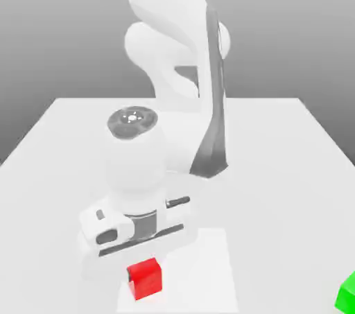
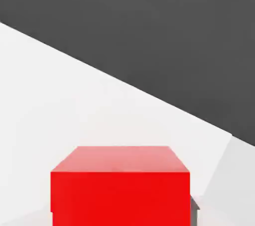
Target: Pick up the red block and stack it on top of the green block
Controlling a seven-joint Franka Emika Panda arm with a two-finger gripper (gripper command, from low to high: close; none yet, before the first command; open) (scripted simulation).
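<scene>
Two blocks sit on the white bench point(image 1: 277, 167). Nearest, the red block point(image 1: 145, 278) sits at the bench's front edge, with the claw point(image 1: 142, 264) lowered over it and closed tight, seemingly gripping it. The green block point(image 1: 347, 293) lies well apart, toward the exterior view's right. Behind the red block rises the white arm point(image 1: 173, 49). An off-centre grip could let the block slip during lifting.

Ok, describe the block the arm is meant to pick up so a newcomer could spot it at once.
Start at the white table and follow the white arm down to its hand near the front edge. Right under the hand sits the red block. The only other block, the green block, sits at the exterior view's far right edge.
</scene>
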